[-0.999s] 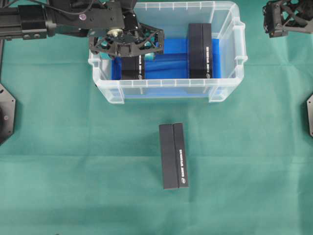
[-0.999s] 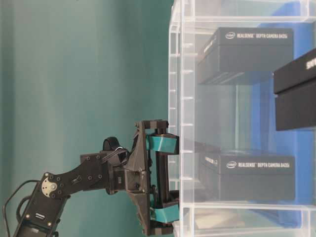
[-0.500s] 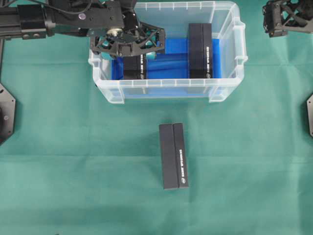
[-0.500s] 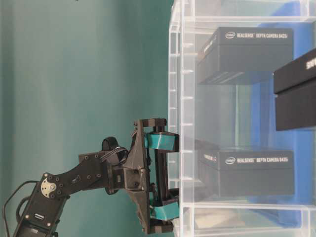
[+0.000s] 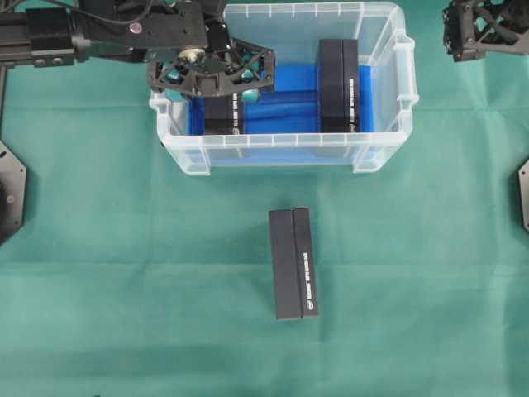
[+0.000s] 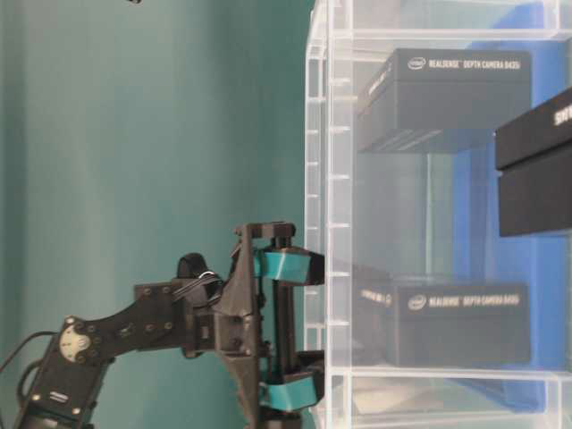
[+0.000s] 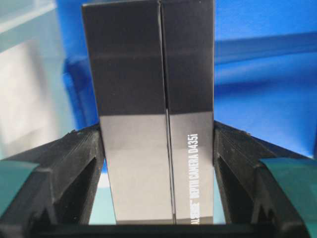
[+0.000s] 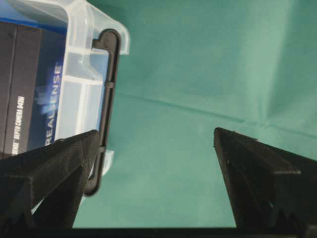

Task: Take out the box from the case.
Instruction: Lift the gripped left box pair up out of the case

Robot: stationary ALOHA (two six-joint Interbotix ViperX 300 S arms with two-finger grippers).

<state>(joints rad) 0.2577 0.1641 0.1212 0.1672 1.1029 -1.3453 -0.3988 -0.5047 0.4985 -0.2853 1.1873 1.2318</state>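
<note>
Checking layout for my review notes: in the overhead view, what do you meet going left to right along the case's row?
Left gripper around the left box → right box in the case → case's right rim handle → right gripper, off the case.

Overhead looks straight down; the table-level view, seemingly rotated, shares the case (image 5: 285,147).

We saw the clear case (image 5: 285,149) with its blue-lined bottom resting on the green tabletop (image 5: 124,265). Two black boxes lay inside: one (image 5: 225,114) at the left, one (image 5: 339,83) at the right. A third box (image 5: 293,263) lay outside.
</note>
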